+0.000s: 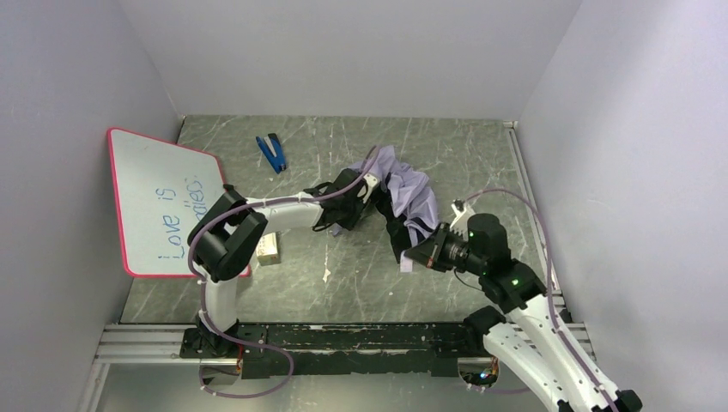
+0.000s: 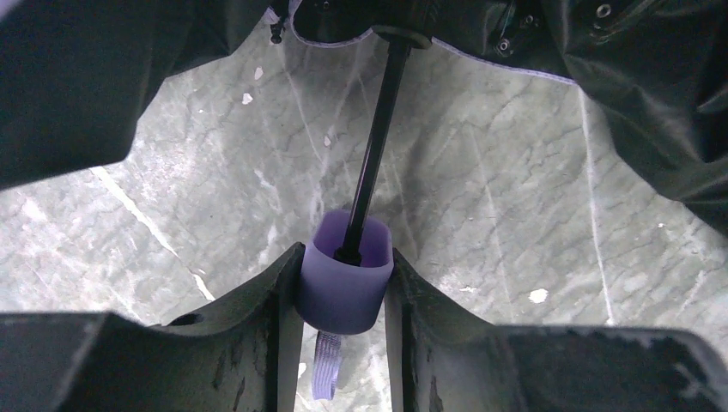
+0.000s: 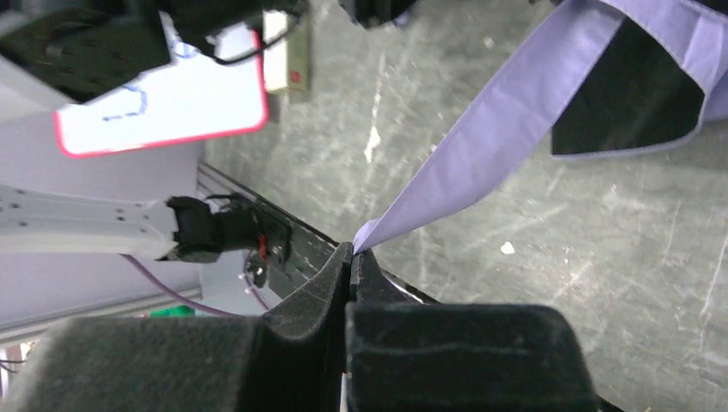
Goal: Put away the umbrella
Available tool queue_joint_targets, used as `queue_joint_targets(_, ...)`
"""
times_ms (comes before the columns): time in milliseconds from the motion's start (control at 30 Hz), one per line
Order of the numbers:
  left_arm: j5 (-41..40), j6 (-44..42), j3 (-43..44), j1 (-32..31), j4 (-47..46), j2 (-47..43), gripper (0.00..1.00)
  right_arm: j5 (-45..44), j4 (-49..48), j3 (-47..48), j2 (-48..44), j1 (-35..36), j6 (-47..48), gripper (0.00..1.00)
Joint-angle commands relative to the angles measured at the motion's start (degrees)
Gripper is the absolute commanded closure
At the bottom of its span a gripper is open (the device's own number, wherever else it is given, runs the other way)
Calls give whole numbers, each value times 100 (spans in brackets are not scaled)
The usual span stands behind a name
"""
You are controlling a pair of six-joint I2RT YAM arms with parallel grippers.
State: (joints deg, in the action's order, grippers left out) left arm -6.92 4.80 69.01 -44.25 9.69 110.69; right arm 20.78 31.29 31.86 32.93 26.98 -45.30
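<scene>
Green veined marble worktop (image 1: 343, 283); right fingers (image 3: 330, 279) pressed together, pinching tip of flat lavender fabric strap (image 3: 481, 146); left fingers (image 2: 266, 300) clamped on smooth rounded lavender handle (image 2: 343, 283), thin black shaft (image 2: 378, 137) running beyond; crumpled umbrella (image 1: 412, 193) mid-worktop.

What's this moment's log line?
left hand: shut on small lavender umbrella handle | right hand: shut on long lavender fabric strap
</scene>
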Motion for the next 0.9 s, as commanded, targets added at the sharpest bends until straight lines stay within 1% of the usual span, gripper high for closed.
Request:
queue_joint_targets(0, -235, -221, 250, 100, 28, 73, 89, -205, 527, 747, 102, 26, 184, 100)
queue_joint_targets(100, -171, -237, 247, 99, 8, 67, 89, -40, 359, 1059, 275, 26, 200, 100)
queue_joint_targets(233, -2, -281, 227, 98, -35, 58, 90, 426, -333, 1049, 521, 26, 73, 100)
queue_joint_targets(433, 322, -329, 236, 97, -94, 22, 89, 855, -1313, 277, 1108, 34, 149, 100)
queue_joint_targets(600, 452, -365, 282, 68, -82, 14, 90, 893, -1806, -520, 1563, 89, 263, 100)
queue_joint_targets(667, 469, -365, 293, 59, -73, 5, 90, 864, -2149, -739, 1743, 168, 191, 100)
queue_joint_targets(767, 485, -352, 283, 49, -82, -4, 90, 785, -2610, -831, 2049, 340, 71, 100)
queue_joint_targets(867, 490, -348, 279, 35, -83, -3, 90, 697, -3070, -639, 2392, 554, -49, 100)
